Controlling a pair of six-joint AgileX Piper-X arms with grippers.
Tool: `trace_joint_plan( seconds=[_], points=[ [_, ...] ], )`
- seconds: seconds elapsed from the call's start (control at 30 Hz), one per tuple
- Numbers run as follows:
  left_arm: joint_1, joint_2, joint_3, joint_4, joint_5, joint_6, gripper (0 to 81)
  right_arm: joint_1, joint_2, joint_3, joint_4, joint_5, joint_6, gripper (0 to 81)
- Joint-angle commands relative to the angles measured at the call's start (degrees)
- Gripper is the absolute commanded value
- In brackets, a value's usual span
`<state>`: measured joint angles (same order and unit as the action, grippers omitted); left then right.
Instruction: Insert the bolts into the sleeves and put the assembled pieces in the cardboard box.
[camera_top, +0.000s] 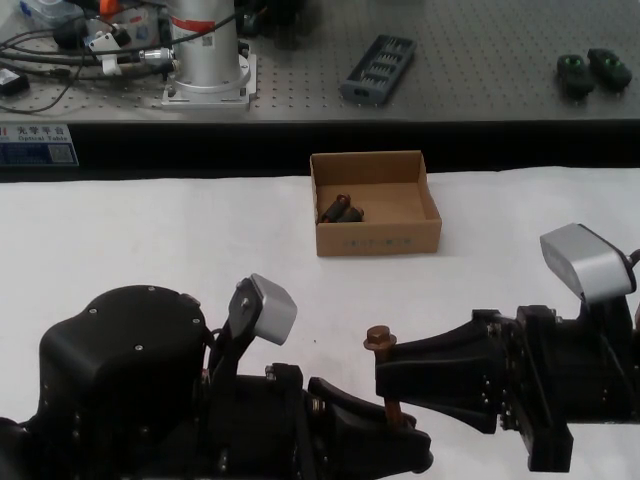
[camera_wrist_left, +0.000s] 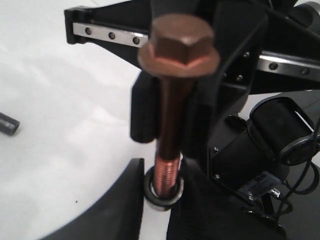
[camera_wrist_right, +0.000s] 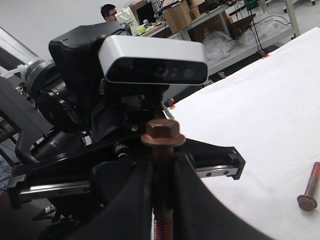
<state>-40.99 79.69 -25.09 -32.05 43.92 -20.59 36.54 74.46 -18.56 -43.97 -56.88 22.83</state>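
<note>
Was a flat bench under a white sheet (camera_top: 150, 240). Bore an open brown cardboard box (camera_top: 378, 238) toward the far edge, near the middle. Also bore a loose copper-coloured hex-head bolt (camera_wrist_right: 307, 186), lying flat, and a short dark cylindrical sleeve (camera_wrist_left: 7, 124) on its side.

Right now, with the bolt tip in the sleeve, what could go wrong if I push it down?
The bolt has only its threaded tip in the sleeve, so a small tilt from the right tool could jam the threads on the rim. The left tool grips the sleeve close to its top, so a hard push might slide it out.
</note>
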Motion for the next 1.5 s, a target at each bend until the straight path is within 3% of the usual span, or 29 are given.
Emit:
trace_joint_plan(
  seconds=[0.0, 0.7, 0.9, 1.47],
  points=[
    [1.44, -0.68, -1.90, -1.93, -5.88, -0.03, 11.3, 1.26, -0.71, 0.50, 1.64, -7.11, 0.64, 2.2],
    [1.44, -0.68, -1.90, 5.03, -2.44, 3.46, 11.3, 0.20, -0.71, 0.40, 3.32, -9.28, -0.58, 1.1],
    [1.44, -0.68, -1.90, 5.03, -2.11, 3.60, 11.3, 0.20, -0.71, 0.24, 3.32, -7.76, 1.78, 27.4],
    [0.54, -0.68, -9.63, 22.33, -0.74, 13.27, 11.3, -1.36, -0.71, -3.09, 3.52, -6.24, 3.53, 27.7]
  ],
)
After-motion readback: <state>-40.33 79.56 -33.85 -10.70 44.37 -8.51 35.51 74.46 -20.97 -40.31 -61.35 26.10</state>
